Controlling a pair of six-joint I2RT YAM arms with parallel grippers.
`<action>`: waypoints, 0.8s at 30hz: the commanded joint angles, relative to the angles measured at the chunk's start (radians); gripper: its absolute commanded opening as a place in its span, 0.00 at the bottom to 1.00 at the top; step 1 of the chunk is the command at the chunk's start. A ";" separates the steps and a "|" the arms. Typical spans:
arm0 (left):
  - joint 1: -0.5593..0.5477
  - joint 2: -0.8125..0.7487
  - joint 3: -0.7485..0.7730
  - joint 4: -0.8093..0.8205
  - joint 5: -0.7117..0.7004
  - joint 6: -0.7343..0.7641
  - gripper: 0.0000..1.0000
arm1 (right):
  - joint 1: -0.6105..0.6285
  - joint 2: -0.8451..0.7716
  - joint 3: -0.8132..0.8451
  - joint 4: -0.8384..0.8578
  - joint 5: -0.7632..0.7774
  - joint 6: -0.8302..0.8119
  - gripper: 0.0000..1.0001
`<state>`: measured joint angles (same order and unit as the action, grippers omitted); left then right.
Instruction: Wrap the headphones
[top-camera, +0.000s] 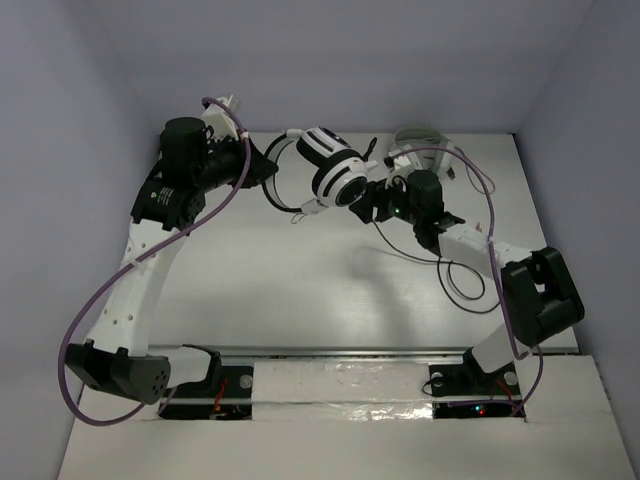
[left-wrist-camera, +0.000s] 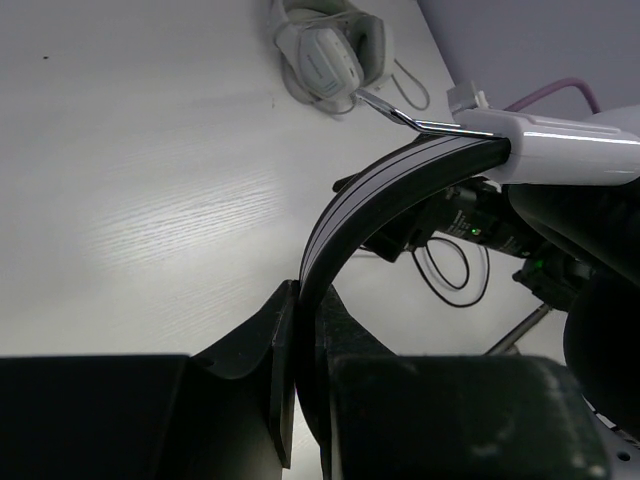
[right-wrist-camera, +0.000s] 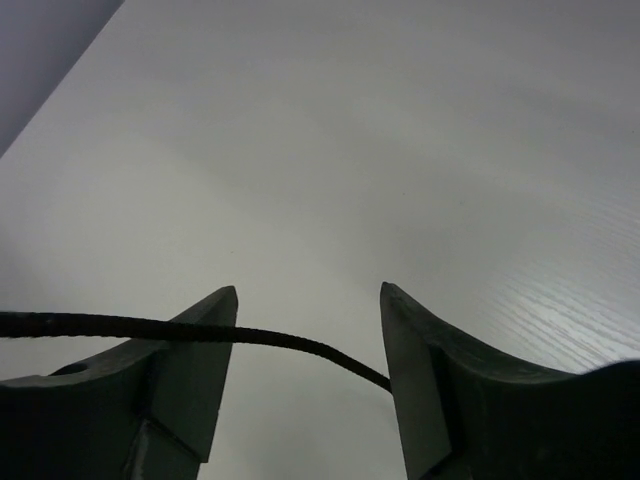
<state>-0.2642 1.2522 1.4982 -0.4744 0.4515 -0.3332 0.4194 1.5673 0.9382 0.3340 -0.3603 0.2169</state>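
Observation:
The headphones (top-camera: 330, 165) with white-and-black ear cups hang above the far middle of the table. My left gripper (top-camera: 262, 168) is shut on their thin black headband (left-wrist-camera: 370, 195), which rises out of the jaws in the left wrist view. My right gripper (top-camera: 365, 200) sits just right of the ear cups and is open. The thin black cable (right-wrist-camera: 250, 335) crosses the gap between its fingers (right-wrist-camera: 195, 350) in the right wrist view. More cable (top-camera: 455, 280) lies in loops on the table by the right arm.
White headphones (top-camera: 420, 145) with a dull green headband and a grey cable lie at the far right of the table, also in the left wrist view (left-wrist-camera: 325, 55). Purple walls close in the left, back and right sides.

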 joint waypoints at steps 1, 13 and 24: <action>0.002 -0.056 0.050 0.129 0.093 -0.079 0.00 | -0.011 0.003 0.028 0.128 -0.005 0.013 0.63; 0.002 -0.074 0.091 0.204 0.167 -0.161 0.00 | -0.042 0.037 -0.079 0.260 -0.026 0.107 0.54; 0.042 -0.102 -0.056 0.387 0.220 -0.274 0.00 | -0.042 -0.018 -0.162 0.175 0.081 0.177 0.56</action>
<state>-0.2436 1.1912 1.4483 -0.2672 0.6319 -0.5117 0.3843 1.6039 0.8177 0.5007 -0.3031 0.3698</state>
